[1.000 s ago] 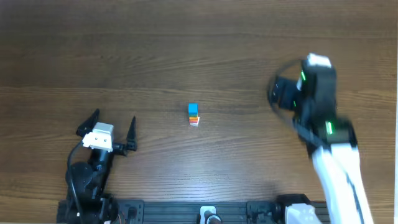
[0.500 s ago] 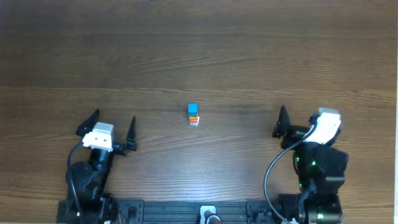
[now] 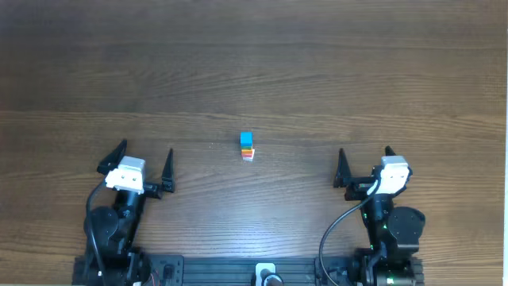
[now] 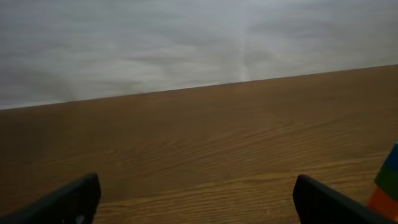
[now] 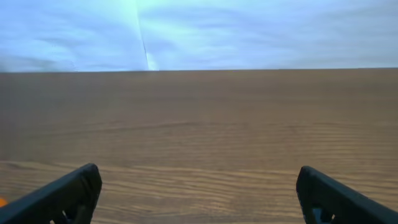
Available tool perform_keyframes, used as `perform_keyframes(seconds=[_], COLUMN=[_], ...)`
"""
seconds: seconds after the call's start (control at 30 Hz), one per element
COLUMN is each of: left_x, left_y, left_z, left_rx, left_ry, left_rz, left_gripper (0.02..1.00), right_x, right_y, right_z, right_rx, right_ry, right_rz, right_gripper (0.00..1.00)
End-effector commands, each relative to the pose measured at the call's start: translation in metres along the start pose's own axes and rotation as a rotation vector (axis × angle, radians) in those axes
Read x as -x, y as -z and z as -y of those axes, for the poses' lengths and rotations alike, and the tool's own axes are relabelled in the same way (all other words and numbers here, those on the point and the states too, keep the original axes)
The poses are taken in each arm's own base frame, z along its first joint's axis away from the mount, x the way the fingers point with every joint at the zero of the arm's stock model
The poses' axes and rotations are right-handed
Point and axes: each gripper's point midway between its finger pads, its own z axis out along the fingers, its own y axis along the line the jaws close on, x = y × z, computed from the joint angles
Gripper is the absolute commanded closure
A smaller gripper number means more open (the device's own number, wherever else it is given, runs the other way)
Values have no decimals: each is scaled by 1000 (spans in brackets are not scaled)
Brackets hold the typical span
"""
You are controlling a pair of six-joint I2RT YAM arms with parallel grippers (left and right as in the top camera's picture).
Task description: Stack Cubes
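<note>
Wood table (image 3: pixel 254 63), cube stack (image 3: pixel 247 147) well apart from edges

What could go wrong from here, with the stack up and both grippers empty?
The stack is narrow and stands free between the open left gripper and right gripper. A sweep across the middle by either arm could topple it. Its lower cubes look slightly offset from the blue cube on top, though that may be the viewing angle. A jolt might tip it.
</note>
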Motion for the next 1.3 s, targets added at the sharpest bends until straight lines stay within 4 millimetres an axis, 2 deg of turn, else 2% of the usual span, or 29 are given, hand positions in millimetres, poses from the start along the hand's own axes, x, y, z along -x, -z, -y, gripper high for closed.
perform_keyframes(seconds=[0.03, 0.2, 1.3], left_x=[-2, -2, -2], left_y=[0, 0, 0], left_z=[1, 1, 1], left_rx=[-2, -2, -2], left_ry=[-15, -15, -15], left_rz=[-1, -1, -1], left_gripper=[18, 20, 20], right_x=[-15, -13, -14], right_y=[-4, -4, -4], right_z=[0, 5, 5], right_rx=[5, -28, -26], right_ry=[29, 55, 55], right_rz=[-11, -5, -5], right_gripper=[9, 7, 7])
